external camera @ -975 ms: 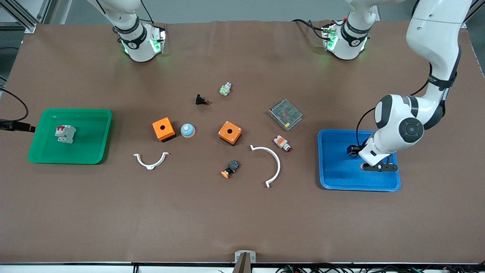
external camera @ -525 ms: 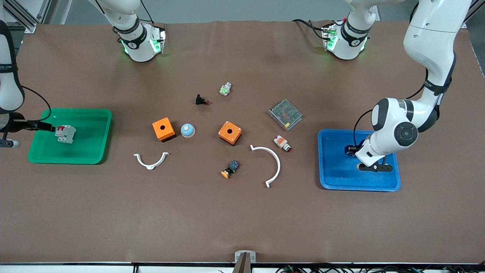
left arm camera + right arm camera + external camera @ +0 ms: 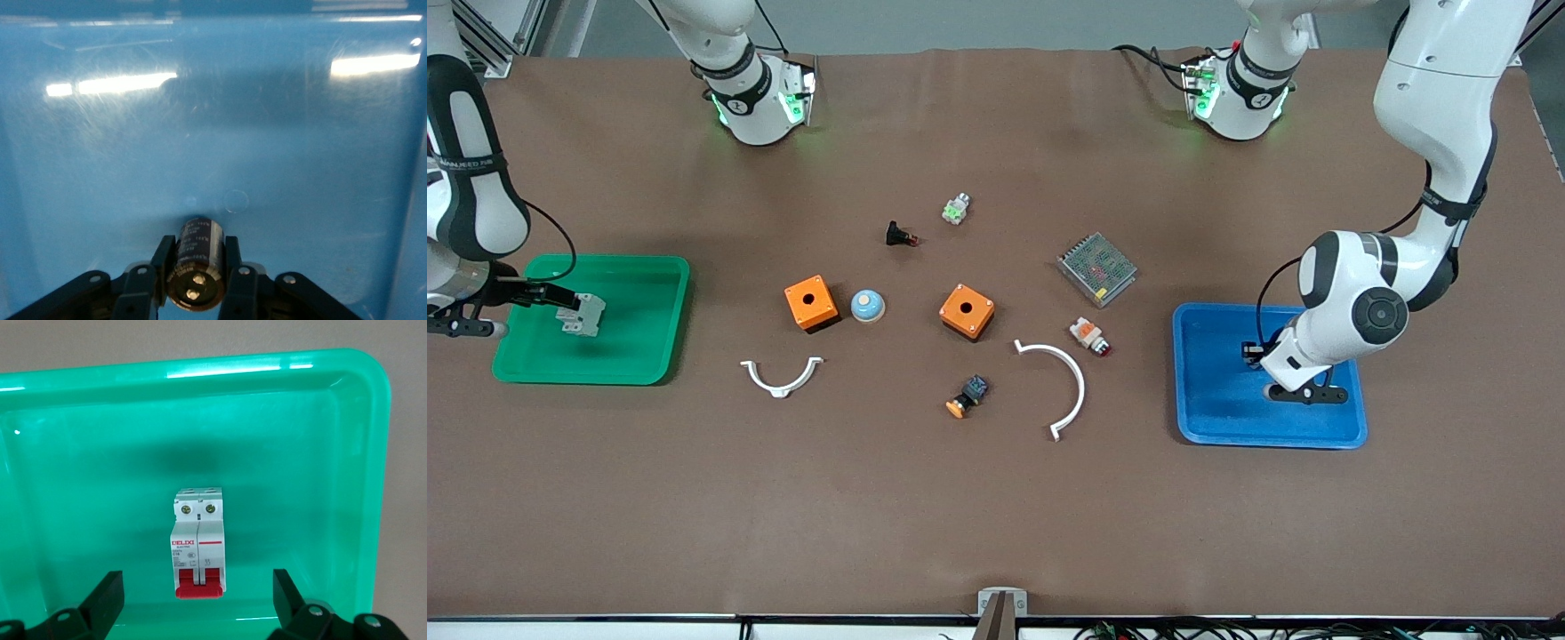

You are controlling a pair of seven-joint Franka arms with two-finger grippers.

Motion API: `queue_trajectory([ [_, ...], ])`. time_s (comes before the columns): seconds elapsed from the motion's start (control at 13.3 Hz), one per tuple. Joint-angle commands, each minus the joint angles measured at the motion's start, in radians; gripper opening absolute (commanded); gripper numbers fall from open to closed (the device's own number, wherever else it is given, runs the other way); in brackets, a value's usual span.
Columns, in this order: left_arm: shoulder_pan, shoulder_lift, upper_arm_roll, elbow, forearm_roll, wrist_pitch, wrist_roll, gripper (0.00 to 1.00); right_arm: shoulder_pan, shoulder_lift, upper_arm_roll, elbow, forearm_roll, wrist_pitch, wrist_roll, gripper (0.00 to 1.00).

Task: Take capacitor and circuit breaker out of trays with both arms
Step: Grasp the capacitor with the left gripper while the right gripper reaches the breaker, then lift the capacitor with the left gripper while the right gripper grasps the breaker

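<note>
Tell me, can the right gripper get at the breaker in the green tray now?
Probably yes: the right gripper is open over the green tray, and the breaker lies uncovered between its fingers.

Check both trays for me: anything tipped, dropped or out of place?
Nothing stands out. The breaker lies flat in the green tray, with the open right gripper over it. The left gripper holds the capacitor low over the blue tray.
</note>
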Motion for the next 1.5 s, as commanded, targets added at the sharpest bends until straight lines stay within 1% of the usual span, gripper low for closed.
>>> queue_trajectory([
  [0.0,-0.001,-0.08,-0.022,0.03,0.007,-0.106,0.002,0.01,-0.02,0.033,0.017,-0.016,0.015,0.067,-0.01,0.98],
  [0.15,0.0,-0.115,-0.075,0.06,0.002,-0.17,-0.016,0.01,-0.023,0.059,0.017,-0.016,0.018,0.104,-0.008,0.98],
  [0.3,0.0,-0.132,-0.144,0.067,0.002,-0.211,-0.103,0.01,-0.025,0.074,0.017,-0.016,0.018,0.102,-0.004,0.95],
  [0.38,0.0,-0.13,-0.18,0.067,0.002,-0.21,-0.148,0.01,-0.025,0.079,0.017,-0.016,0.018,0.102,-0.004,0.9],
  [0.53,-0.017,-0.118,-0.252,0.063,0.004,-0.204,-0.235,0.01,-0.023,0.083,0.017,-0.014,0.018,0.093,-0.002,0.72],
  [0.6,-0.035,-0.117,-0.269,0.063,0.004,-0.202,-0.283,0.01,-0.022,0.083,0.017,-0.014,0.018,0.092,0.001,0.62],
  [0.67,-0.075,-0.111,-0.275,0.063,0.004,-0.199,-0.335,0.01,-0.022,0.083,0.017,-0.014,0.018,0.092,0.001,0.53],
  [0.82,-0.176,-0.095,-0.274,0.066,0.011,-0.188,-0.479,0.0,-0.022,0.082,0.017,-0.013,0.018,0.089,0.002,0.37],
  [0.9,-0.217,-0.071,-0.275,0.067,0.013,-0.173,-0.539,0.0,-0.022,0.082,0.017,-0.008,0.018,0.081,0.002,0.32],
  [1.12,-0.311,-0.009,-0.274,0.066,0.013,-0.083,-0.685,0.0,-0.017,0.067,0.017,0.008,0.018,0.063,-0.004,0.29],
  [1.2,-0.348,0.007,-0.271,0.067,0.014,-0.06,-0.74,0.0,-0.015,0.058,0.02,0.04,0.016,-0.009,-0.004,0.27],
  [1.27,-0.374,0.024,-0.269,0.067,0.014,-0.03,-0.786,0.0,-0.006,0.044,0.025,0.089,0.016,-0.119,-0.001,0.25],
  [1.43,-0.421,0.063,-0.266,0.067,0.016,0.035,-0.867,0.0,0.046,0.028,0.026,0.236,0.015,-0.317,0.001,0.25],
])
